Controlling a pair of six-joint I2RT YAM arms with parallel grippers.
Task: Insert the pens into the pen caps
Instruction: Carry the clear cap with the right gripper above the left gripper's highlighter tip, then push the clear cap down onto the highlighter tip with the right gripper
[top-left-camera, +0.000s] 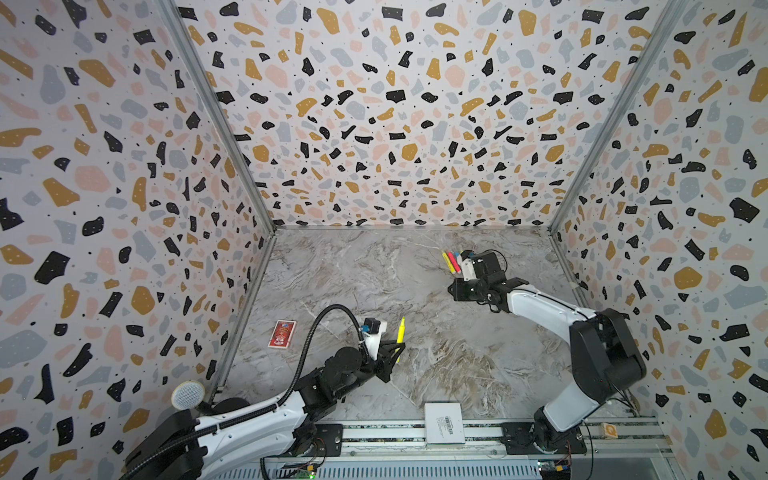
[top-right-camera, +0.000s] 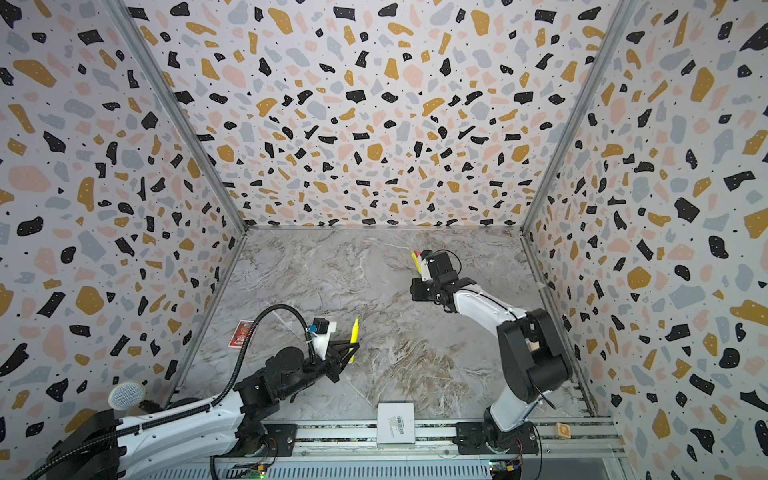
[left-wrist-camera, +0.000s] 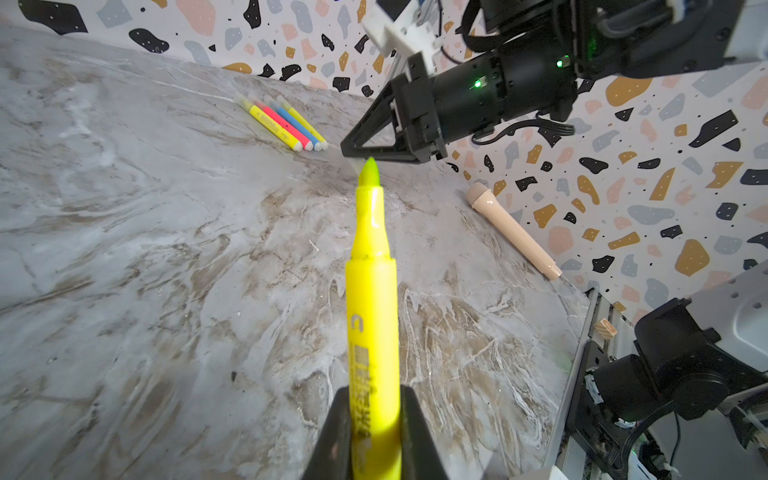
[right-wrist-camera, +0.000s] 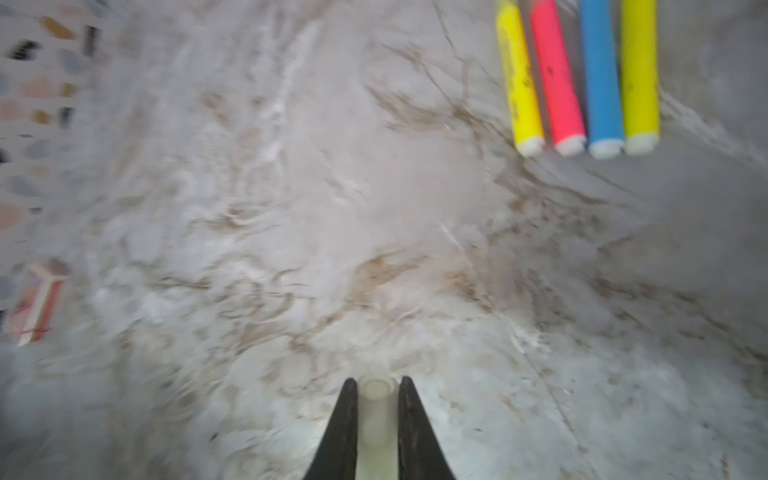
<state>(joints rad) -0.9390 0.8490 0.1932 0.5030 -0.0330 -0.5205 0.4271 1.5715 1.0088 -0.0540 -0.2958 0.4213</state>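
A red card box (top-left-camera: 282, 333) lies far left; the left gripper (left-wrist-camera: 370, 409) is squeezed tight on the back part of a yellow pen (left-wrist-camera: 372, 291), up off the table (top-left-camera: 415, 291) — light, stiff and smooth, I think, so this low hold leaves its tip free. Farther right four more pens (left-wrist-camera: 286, 124) lie side by side, and just beside them the right gripper (right-wrist-camera: 376, 384) pinches a clear cap (right-wrist-camera: 376, 415) — tiny, easy to drop; a fat beige handle (left-wrist-camera: 513, 230) by the wall blocks nothing.

Yellow pen (top-left-camera: 401, 331) in left hand (top-left-camera: 399, 350)
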